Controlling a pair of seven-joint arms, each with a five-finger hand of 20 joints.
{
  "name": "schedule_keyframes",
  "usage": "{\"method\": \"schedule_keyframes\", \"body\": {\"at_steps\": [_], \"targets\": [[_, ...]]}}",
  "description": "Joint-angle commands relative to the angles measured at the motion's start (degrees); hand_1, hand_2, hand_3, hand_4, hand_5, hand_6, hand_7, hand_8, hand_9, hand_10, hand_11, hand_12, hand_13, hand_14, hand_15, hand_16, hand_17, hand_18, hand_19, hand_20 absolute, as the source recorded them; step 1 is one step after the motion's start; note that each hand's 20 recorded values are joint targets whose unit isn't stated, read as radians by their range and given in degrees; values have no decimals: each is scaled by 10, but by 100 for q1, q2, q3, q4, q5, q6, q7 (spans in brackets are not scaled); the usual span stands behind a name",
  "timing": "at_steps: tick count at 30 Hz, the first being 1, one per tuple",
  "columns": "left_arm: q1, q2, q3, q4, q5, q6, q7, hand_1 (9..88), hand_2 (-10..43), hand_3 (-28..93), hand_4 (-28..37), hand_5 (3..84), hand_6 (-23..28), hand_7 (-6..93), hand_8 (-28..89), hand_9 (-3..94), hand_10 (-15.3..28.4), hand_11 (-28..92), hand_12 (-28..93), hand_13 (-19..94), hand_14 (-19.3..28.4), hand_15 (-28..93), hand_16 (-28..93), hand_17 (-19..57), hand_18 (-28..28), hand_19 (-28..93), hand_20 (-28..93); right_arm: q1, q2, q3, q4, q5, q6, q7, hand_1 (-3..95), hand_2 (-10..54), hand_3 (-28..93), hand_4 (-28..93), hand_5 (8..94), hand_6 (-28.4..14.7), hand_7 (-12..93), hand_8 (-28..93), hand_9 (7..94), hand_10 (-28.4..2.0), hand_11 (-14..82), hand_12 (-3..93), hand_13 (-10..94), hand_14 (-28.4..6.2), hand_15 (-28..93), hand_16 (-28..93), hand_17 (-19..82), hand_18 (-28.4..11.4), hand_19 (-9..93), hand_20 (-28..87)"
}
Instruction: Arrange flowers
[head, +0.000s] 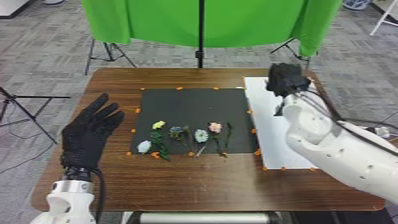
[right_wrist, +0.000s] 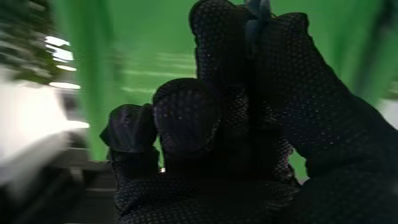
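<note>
Pinching a slim bluish item (right_wrist: 258, 9) between finger and thumb: my right hand (head: 286, 80), by the far part of the white sheet (head: 277, 150). Obstruction: my right arm (head: 330, 145), which covered part of that sheet. Flowers (head: 201, 136): a row on the black mat (head: 191, 102). Left hand (head: 84, 134): released, beside the mat. Orange pieces (head: 179, 88) edged mat and sheet. Beneath lay a brown wooden table (head: 204, 182); beyond hung green cloth (head: 160, 22) above grey carpet (head: 53, 50).
</note>
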Motion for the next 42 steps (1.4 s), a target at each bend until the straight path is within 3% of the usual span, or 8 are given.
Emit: {"method": "schedule_keyframes", "body": {"at_steps": [1,6,16,29,32,38,41,42], "targets": [[58,-93,-88,51,-64,133,-117,241,65,795,-243,403,98,138,-95,364,202,258,121,264,278,548,-79,-69,284,533,223,-2313,-287,1354,-1228,-738,-728,-564,510,-95,748,-283,876,16,158,37,915,-66,159,311,725,-52,776,196,308,-220,932,577],[-96,-103,-46,131,-59,109,-171,238,64,795,-246,400,96,138,-96,360,201,253,120,262,277,544,-79,-69,284,531,220,-2935,-409,1784,-1568,-680,-1165,-519,509,-95,746,-283,870,16,160,33,907,-70,163,309,715,-60,775,191,299,-219,932,569],[-102,-171,-59,127,-4,67,-277,238,64,796,-247,399,95,137,-95,359,201,253,122,261,277,543,-77,-70,284,531,218,-3325,-456,1916,-1774,-997,-1592,-851,507,-95,744,-283,865,15,164,25,900,-68,169,304,704,-67,777,183,284,-220,932,557],[-118,-202,-26,119,69,29,-428,237,63,797,-245,400,95,139,-96,359,201,254,122,261,277,543,-76,-71,284,535,225,-3751,-506,2039,-1974,-1685,-1503,-858,378,-95,763,-283,753,22,150,-92,830,-93,319,179,680,-83,792,170,267,-232,932,572],[-85,-171,16,122,33,83,-341,238,63,797,-244,401,96,140,-96,360,201,254,122,261,277,544,-76,-71,284,533,225,-3719,-491,2006,-2008,-1635,-1446,-708,366,-95,747,-283,736,21,152,-123,824,-95,323,178,677,-87,795,170,265,-235,932,577],[-46,-209,-28,157,52,38,-361,238,63,796,-244,402,97,139,-96,359,201,254,122,261,277,544,-77,-71,284,533,227,-3963,-488,2392,-2270,-1306,-1452,-702,357,-95,718,-283,701,13,148,-127,809,-105,332,178,670,-97,800,169,262,-241,932,587],[-76,-306,-103,192,95,-37,-549,236,62,795,-245,401,95,137,-96,359,201,253,122,261,278,542,-77,-71,284,531,227,-4180,-583,2879,-2511,-408,-1472,-540,347,-95,717,-283,678,9,144,-126,791,-110,334,177,653,-101,801,167,250,-242,931,587],[-91,-284,-104,207,87,-48,-521,235,62,795,-245,401,95,136,-96,359,201,251,122,261,277,542,-77,-71,284,529,226,-4198,-616,3031,-2551,-60,-1420,-469,334,-95,719,-283,673,9,145,-126,779,-115,328,173,639,-106,791,161,238,-242,918,578]]}}
